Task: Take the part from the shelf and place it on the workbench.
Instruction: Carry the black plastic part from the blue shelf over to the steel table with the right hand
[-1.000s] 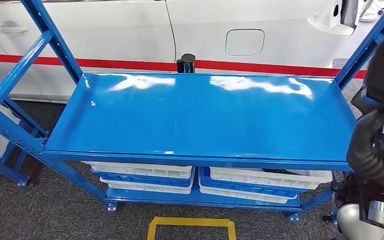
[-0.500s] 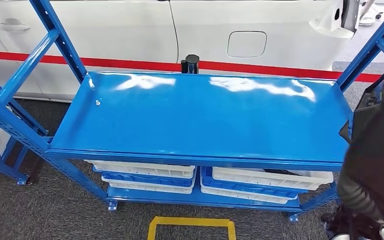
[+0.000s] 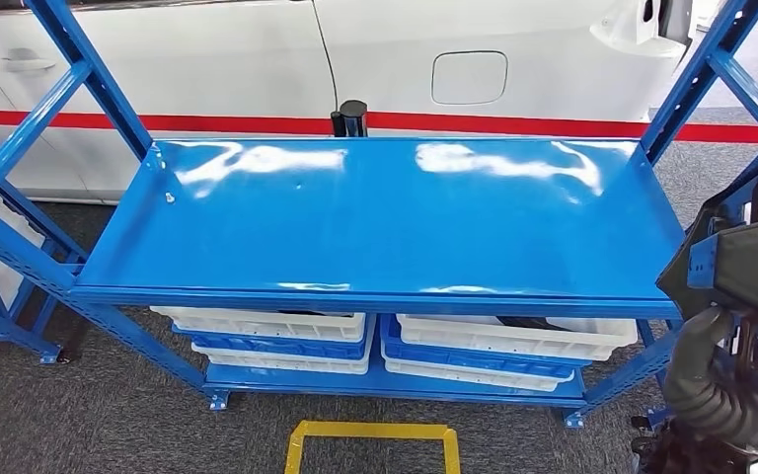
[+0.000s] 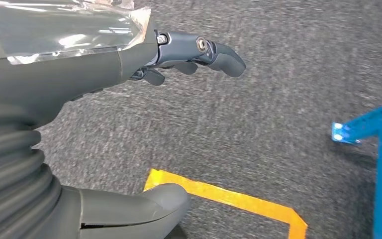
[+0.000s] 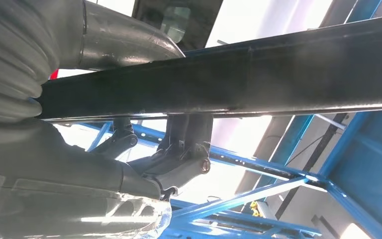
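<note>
Now the right hand point(image 5: 179, 154) grips the dark part point(image 5: 238, 74); left hand point(image 4: 189, 55) hangs empty, fingers apart. Lower the part level onto the blue workbench point(image 3: 385, 227).

The rack point(image 3: 79, 286) is standing ahead, its top shelf point(image 3: 385, 222) spanning most of the head view. Six trays are sitting under it in two stacks: one stack point(image 3: 266, 341) at left, the other stack point(image 3: 493, 351) at right. A car point(image 3: 257, 59) is standing behind the rack, a post point(image 3: 352, 117) between them. A floor marking point(image 3: 370, 444) is lying near, before the rack. At the right edge, the right hand point(image 5: 179, 154) is gripping a part point(image 5: 258, 74), held beside the shelf's right end. The left hand point(image 4: 189, 55) is hanging over the floor point(image 4: 278, 99), near the marking.
</note>
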Motion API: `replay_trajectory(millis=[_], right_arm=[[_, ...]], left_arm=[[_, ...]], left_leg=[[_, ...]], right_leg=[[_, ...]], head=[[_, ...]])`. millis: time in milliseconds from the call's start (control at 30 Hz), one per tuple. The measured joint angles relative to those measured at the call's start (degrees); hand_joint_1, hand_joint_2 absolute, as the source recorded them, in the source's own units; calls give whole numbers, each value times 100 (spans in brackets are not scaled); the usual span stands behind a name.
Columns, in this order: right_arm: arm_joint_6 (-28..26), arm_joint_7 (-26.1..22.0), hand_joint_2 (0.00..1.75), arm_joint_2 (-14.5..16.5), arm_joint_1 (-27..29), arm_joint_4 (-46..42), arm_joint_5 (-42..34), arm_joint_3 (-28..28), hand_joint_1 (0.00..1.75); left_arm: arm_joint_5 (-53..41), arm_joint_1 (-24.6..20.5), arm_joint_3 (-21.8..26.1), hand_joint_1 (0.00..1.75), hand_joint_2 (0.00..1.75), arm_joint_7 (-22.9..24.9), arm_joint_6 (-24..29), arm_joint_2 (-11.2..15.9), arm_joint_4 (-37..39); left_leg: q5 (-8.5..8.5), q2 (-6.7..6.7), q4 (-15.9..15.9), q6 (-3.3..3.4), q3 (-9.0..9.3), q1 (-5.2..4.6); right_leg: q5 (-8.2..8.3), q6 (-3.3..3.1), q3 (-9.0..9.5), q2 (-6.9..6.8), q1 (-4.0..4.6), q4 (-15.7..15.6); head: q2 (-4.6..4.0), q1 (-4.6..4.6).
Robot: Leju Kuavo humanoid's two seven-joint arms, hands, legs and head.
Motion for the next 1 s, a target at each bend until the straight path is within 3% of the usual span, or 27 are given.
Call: replay_trajectory(millis=[33, 67, 100, 167, 233, 267, 367, 433, 500, 533, 567, 600, 633, 700, 767, 867, 933, 1000], right_arm=[[-3, -7, 175, 4, 21, 0, -20, -1, 175], [-3, -14, 175, 8, 42, 0, -39, -2, 175], [-3, -20, 175, 13, 59, 0, -55, -4, 175], [-3, -27, 175, 19, 73, -1, -69, -9, 175], [-3, -32, 175, 23, 79, -3, -71, -16, 175], [-1, -33, 175, 27, 83, -3, -72, -19, 175], [25, -31, 175, 37, 99, -2, -72, -28, 175], [60, -9, 175, 37, 107, 1, -72, -36, 175], [120, 40, 175, 36, 120, 17, -82, -38, 175], [156, 68, 175, 36, 136, 30, -92, -39, 175], [194, 94, 175, 38, 155, 46, -105, -41, 175], [235, 120, 175, 39, 175, 61, -118, -42, 175], [279, 144, 175, 42, 193, 74, -130, -43, 175], [350, 190, 175, 44, 216, 96, -140, -45, 175], [387, 214, 175, 45, 243, 112, -138, -48, 175], [412, 221, 175, 49, 281, 133, -138, -50, 175], [444, 233, 175, 52, 287, 140, -140, -50, 175], [511, 268, 175, 60, 312, 145, -154, -52, 175]], left_arm=[[0, 2, 6, 0, 175, 0, 1, 2, 0], [0, 3, 11, 0, 175, 0, 2, 4, 0], [0, 3, 14, 0, 175, 0, 3, 7, 0], [0, -1, 17, 0, 175, 0, 3, 13, 0], [-1, -10, 19, 0, 175, 0, 4, 22, 0], [-1, -14, 23, 0, 175, 0, 7, 28, 0], [1, -15, 58, 0, 175, 1, 22, 34, 1], [1, -16, 80, 0, 175, 1, 32, 35, 1], [0, -16, 93, 0, 175, 0, 37, 33, 1], [-1, -14, 99, 0, 175, 0, 36, 29, 1], [-3, -13, 104, 0, 175, 0, 35, 24, 2], [-8, -12, 108, 0, 175, 0, 32, 21, 2], [-16, -11, 111, 0, 175, 0, 27, 18, 2], [-37, -11, 118, 0, 175, 0, 10, 19, 1], [-50, -11, 126, 0, 175, -2, -1, 22, 1], [-52, -5, 146, 0, 175, -4, -1, 28, 1], [-54, 1, 157, 0, 175, -4, -2, 34, 2], [-57, 5, 160, 0, 175, -4, -7, 32, 2]], left_leg=[[-111, 0, 275, 10, -91, 0], [-116, 0, 373, 31, -95, -2], [-7, -1, 226, 67, 28, -10], [281, -4, -526, 181, 516, -47], [451, 7, -1115, 252, 875, -100], [471, 13, -1225, 264, 925, -127], [621, 29, -1313, 297, 847, -147], [771, 53, -1391, 347, 748, -123], [889, 74, -1397, 368, 604, -128], [945, 83, -1393, 363, 524, -129], [1001, 92, -1388, 354, 454, -128], [1054, 98, -1378, 338, 389, -124], [1097, 101, -1364, 318, 334, -116], [1161, 99, -1301, 266, 234, -119], [1216, 96, -1236, 205, 159, -143], [1254, 83, -1188, 120, 98, -134], [932, 60, -920, 58, -17, -104], [376, 39, -260, -3, -219, -76]], right_leg=[[32, -33, -49, -6, 30, 2], [63, -54, -91, -10, 57, 3], [95, -63, -127, -10, 81, 3], [153, -57, -172, -7, 112, 2], [215, -7, -191, -11, 132, -6], [248, 27, -196, -19, 127, -11], [288, 132, -246, -41, 113, -2], [0, 108, -387, -45, 117, 306], [-478, 71, -601, -44, 110, 1017], [-631, 92, -669, -44, 106, 1359], [-676, 145, -656, -44, 100, 1551], [-623, 216, -538, -45, 90, 1530], [-511, 287, -311, -46, 76, 1286], [-370, 366, 318, -47, 50, 429], [-409, 326, 674, -39, 64, -146], [-395, 178, 603, -35, 52, -226], [-307, 34, 513, -48, 17, -235], [-206, -58, 411, -62, 29, -229]], head=[[0, -4], [0, -4], [0, -5], [0, -5], [0, 1], [0, 0], [0, -7], [0, 10], [0, 26], [0, 29], [0, 28], [0, 29], [0, 29], [0, 36], [0, 39], [0, 35], [0, 21], [0, 5]])
